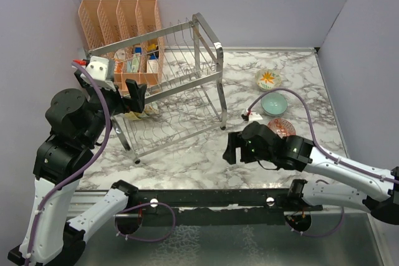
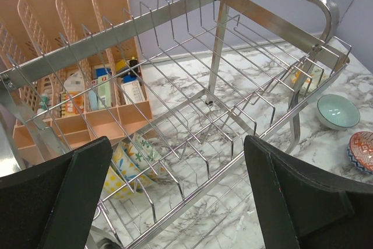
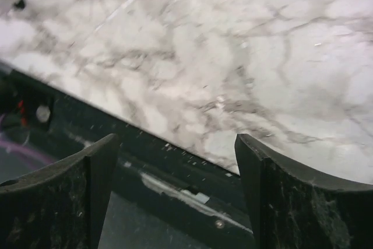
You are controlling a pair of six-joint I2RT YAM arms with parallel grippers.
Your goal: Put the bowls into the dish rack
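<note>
Both are open and empty: the left hand (image 2: 178, 144) hovers over the rack (image 1: 174, 73) at upper left, where a bowl (image 2: 125, 161) leans in the lower tines to drain, while the right hand (image 3: 175, 141) hangs above bare bench (image 1: 187, 154), near three bowls (image 1: 274, 102) at right, likely to fetch one.

left tool (image 2: 178, 155) high, jaws apart | right tool (image 3: 175, 150) low, jaws apart
</note>
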